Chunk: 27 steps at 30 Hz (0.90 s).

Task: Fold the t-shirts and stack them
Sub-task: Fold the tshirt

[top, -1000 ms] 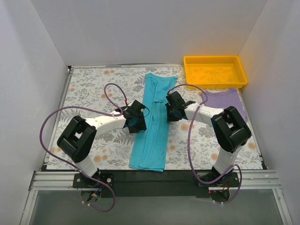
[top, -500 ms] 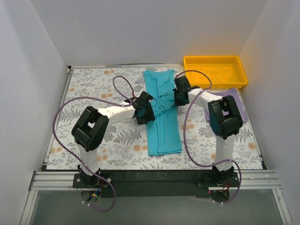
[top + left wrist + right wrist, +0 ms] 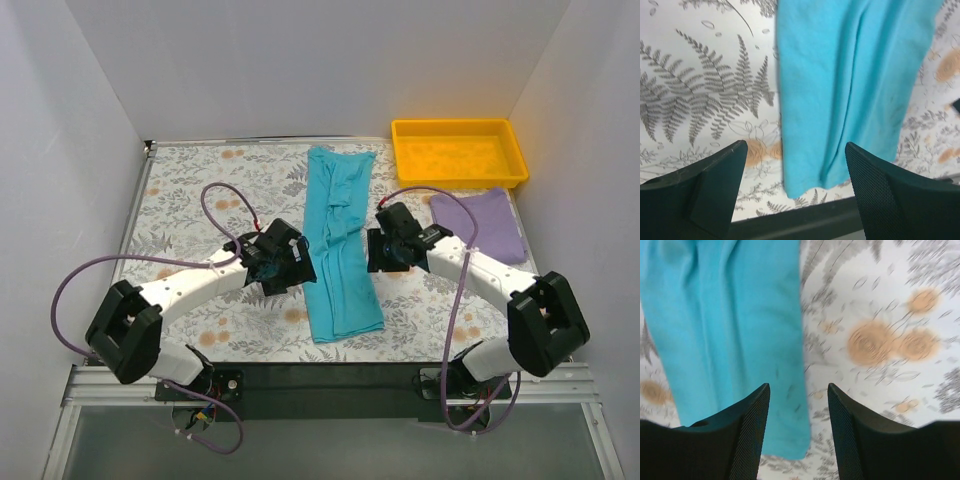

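Left jaws: wide apart, nothing clamped between. Seen through the gap in the left wrist view, the near end of the teal t-shirt (image 3: pixel 850 85), flat on the flowered counter (image 3: pixel 700 90), with one black finger (image 3: pixel 705 195) at each side of the picture. Right jaws: apart too, but less wide, also with nothing held. Under them, in the blurred right wrist view, the right edge of the same t-shirt, with bare counter beside it. Not possible to tell whether any fingertip touches the cloth.

From above: left jaws just beside the left edge of the teal t-shirt, right jaws just beside its right edge, both about at the middle of its length. T-shirt folded into one long narrow strip, lying from the far edge of the counter toward the near edge, a little wrinkled in the far half. Lavender t-shirt (image 3: pixel 480 225) flat on the right side, well apart from the teal one, just in front of the yellow tray (image 3: pixel 458 150) in the far right corner.
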Tool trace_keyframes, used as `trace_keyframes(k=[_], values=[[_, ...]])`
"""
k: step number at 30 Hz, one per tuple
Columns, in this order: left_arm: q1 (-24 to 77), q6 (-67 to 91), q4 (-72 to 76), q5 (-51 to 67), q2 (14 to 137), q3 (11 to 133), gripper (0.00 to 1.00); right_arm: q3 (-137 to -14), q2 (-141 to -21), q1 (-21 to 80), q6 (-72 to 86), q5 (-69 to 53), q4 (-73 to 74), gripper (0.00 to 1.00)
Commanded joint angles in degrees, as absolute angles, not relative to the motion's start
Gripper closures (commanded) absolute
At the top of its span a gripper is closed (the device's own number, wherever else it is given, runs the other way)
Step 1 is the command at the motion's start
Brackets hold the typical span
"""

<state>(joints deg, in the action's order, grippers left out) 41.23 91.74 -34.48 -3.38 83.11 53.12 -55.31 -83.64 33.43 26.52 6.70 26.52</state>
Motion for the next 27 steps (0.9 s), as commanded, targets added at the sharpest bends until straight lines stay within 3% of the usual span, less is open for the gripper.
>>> trace_keyframes(k=[1,7,13,23,27], values=[[43.41,93.95,-37.96,-2.72,78.14,50.54,0.27,-50.64,-80.08,38.31,36.11,6.32,30.93,0.52],[46.22,95.97,-38.32,-1.32,74.8,46.06,0.27,-44.21,-77.26,47.45,45.07,8.6,32.52,0.52],[50.7,97.73,-38.5,-1.76,75.67,44.91,0.29,-42.54,-77.17,49.39,47.55,10.55,34.63,0.53],[55.1,100.45,-38.06,-1.93,76.99,43.15,0.41,-42.45,-79.01,52.12,48.69,11.51,35.94,0.71],[56.69,103.0,-38.85,-2.28,78.31,43.59,0.43,-41.49,-77.7,52.29,48.52,11.16,36.56,0.71]])
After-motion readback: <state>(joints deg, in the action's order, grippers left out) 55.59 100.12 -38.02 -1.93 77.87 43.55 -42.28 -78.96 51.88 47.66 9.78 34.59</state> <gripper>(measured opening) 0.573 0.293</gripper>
